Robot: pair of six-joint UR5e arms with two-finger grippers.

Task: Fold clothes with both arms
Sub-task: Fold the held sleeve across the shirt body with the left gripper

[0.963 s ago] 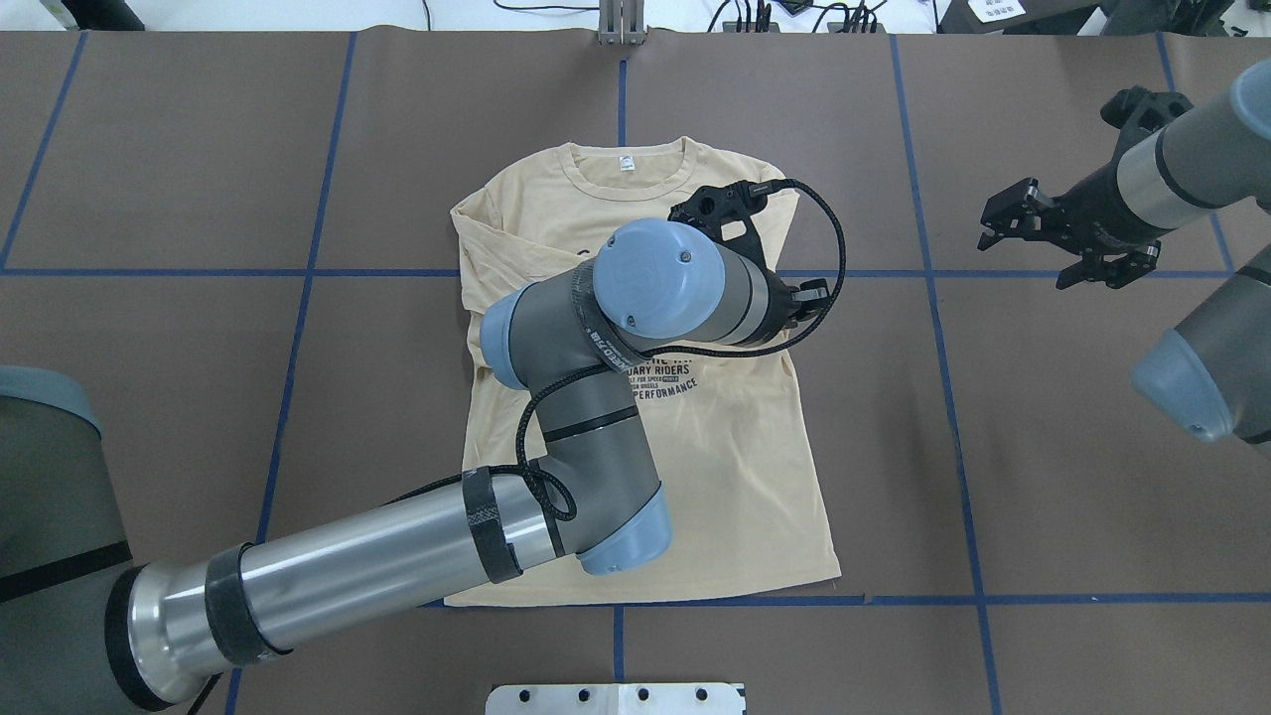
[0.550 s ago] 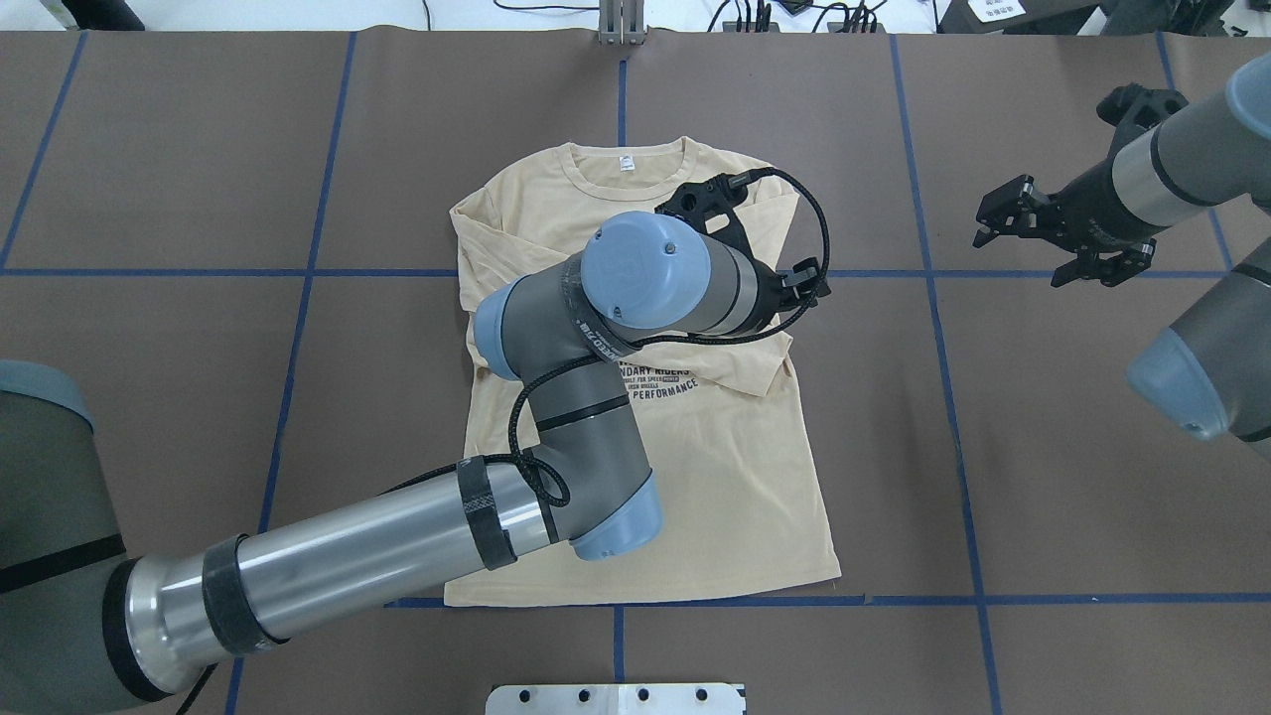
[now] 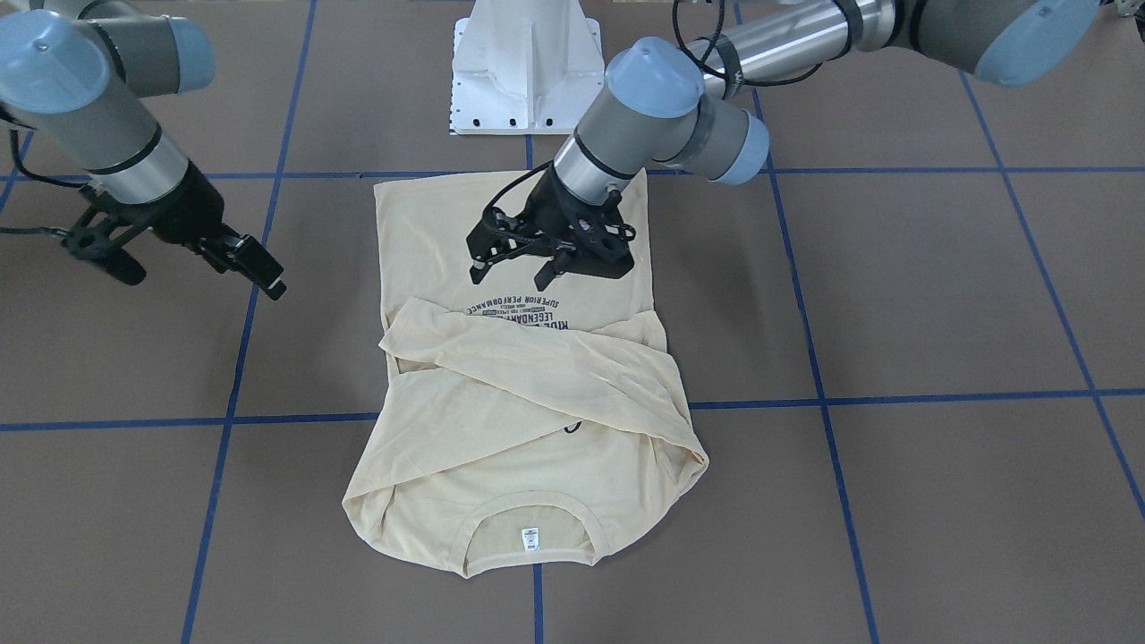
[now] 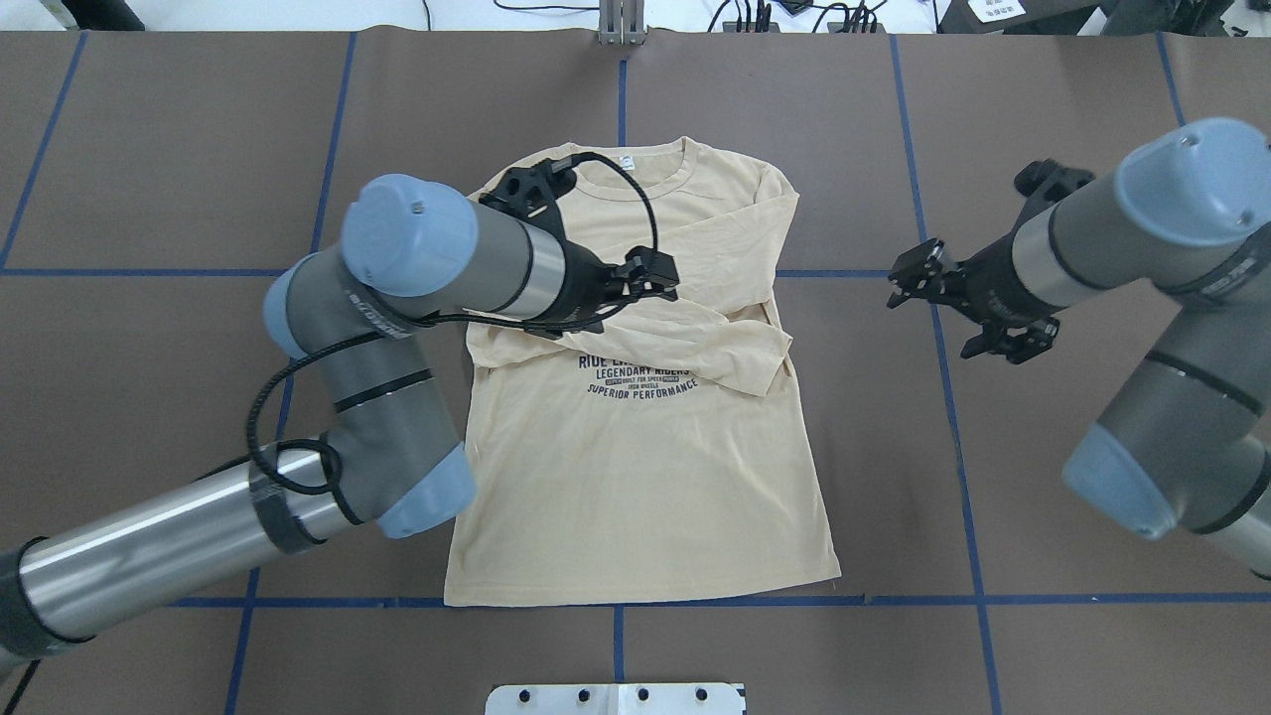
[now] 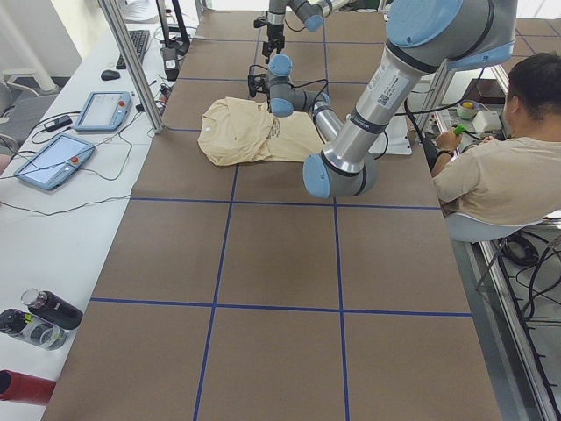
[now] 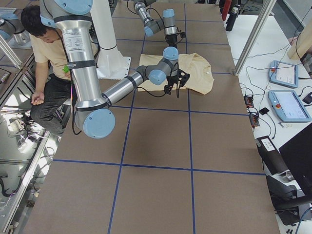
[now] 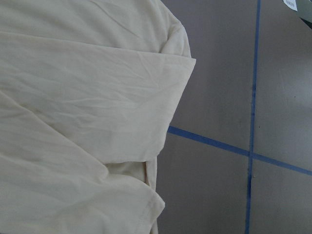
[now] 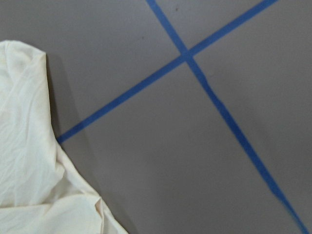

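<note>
- My left gripper (image 3: 517, 265) hovers over the shirt (image 4: 645, 477), above its upper half. Fingers spread apart, nothing between them.
- My right gripper (image 4: 933, 318) is off the cloth, over bare table (image 4: 149, 149) just beside the shirt's edge on my right. Fingers wide apart, holding nothing.
- The shirt lies flat in the middle of the table. Its collar (image 4: 626, 189) is on the far side from me and its hem (image 4: 635, 594) is nearest my base, along a blue tape line (image 4: 1092, 599).
- Both sleeves (image 4: 715, 328) are folded in and crossed over the chest. One cuff ends near the shirt's edge on my right.
- The navy print (image 4: 640, 382) is partly covered by the sleeves; the lower text lines show.
- The left wrist view shows a cuff edge and the shirt's side against the table.
- The right wrist view shows a corner of the shirt and a tape crossing.
</note>
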